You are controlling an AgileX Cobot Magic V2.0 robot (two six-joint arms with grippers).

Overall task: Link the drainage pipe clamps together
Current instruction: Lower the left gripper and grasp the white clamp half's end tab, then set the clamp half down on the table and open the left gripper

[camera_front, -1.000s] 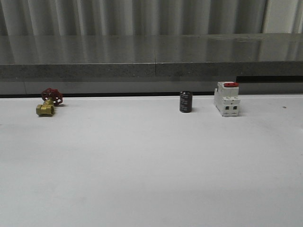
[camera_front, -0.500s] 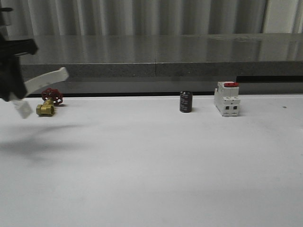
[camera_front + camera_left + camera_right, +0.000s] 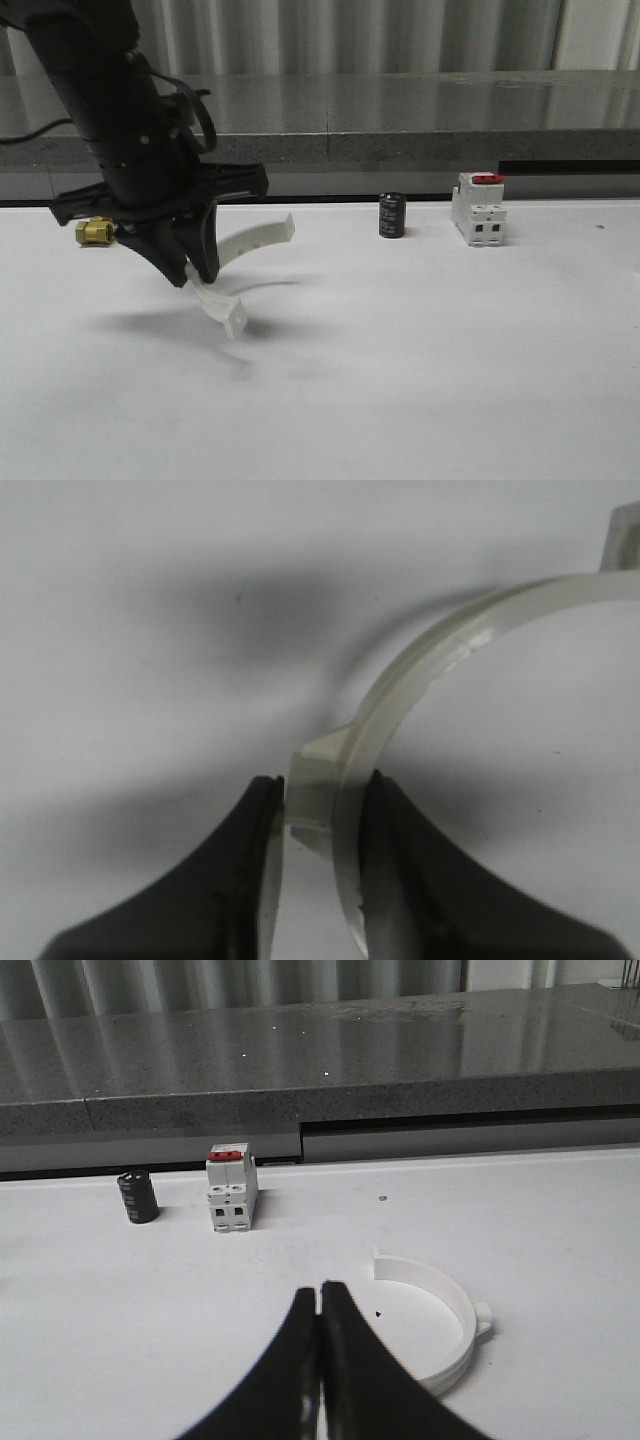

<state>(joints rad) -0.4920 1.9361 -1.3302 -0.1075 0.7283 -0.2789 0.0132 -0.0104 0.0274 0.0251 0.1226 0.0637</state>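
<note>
My left gripper [image 3: 200,274] hangs over the left half of the table, shut on one white half-ring drainage pipe clamp [image 3: 250,243]. The clamp is off the table, its lower tab close above the surface. In the left wrist view the black fingers [image 3: 255,825] pinch the clamp [image 3: 430,665] near the middle of its arc, and the arc curves away from them. The second clamp [image 3: 460,1310] lies flat on the white table in the right wrist view, just beside and beyond my right gripper [image 3: 320,1295], which is shut on nothing.
A brass valve [image 3: 95,232] sits at the back left, partly hidden behind the left arm. A black cylinder [image 3: 392,215] and a white breaker with a red top [image 3: 479,208] stand at the back right, in front of a grey ledge [image 3: 400,110].
The left arm came in from the left carrying the clamp, then moved right and down toward the table. It now covers the valve's red handwheel.
</note>
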